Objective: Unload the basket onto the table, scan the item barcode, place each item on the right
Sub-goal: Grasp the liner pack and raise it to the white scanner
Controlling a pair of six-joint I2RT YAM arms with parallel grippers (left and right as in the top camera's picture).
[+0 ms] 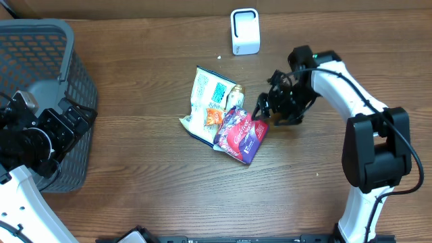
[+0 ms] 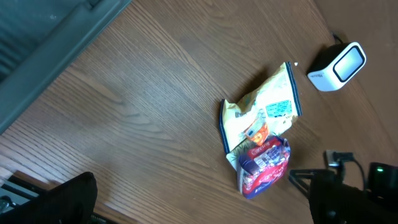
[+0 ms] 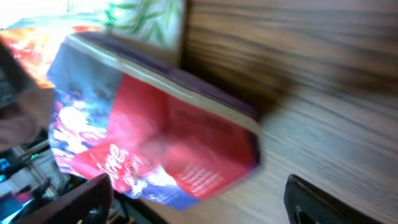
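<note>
**Red liner pack at mid-table, pincers open**

The red and purple liner pack [image 1: 241, 133] lies at mid-table, its left edge overlapping a yellow bag [image 1: 209, 101]. Its white script reads "Carefree". Just right of it, the right gripper [image 1: 264, 115] stands spread wide, holding nothing. A white scanner [image 1: 245, 31] sits far behind. Far left, the left gripper [image 1: 79, 120] is open beside a grey basket [image 1: 74, 74].

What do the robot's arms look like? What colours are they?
The left arm and right arm are smooth white tubes with chunky black joints. A thin black cable runs along the right one, with a little green light near its wrist. The left gripper and right gripper are black.
</note>
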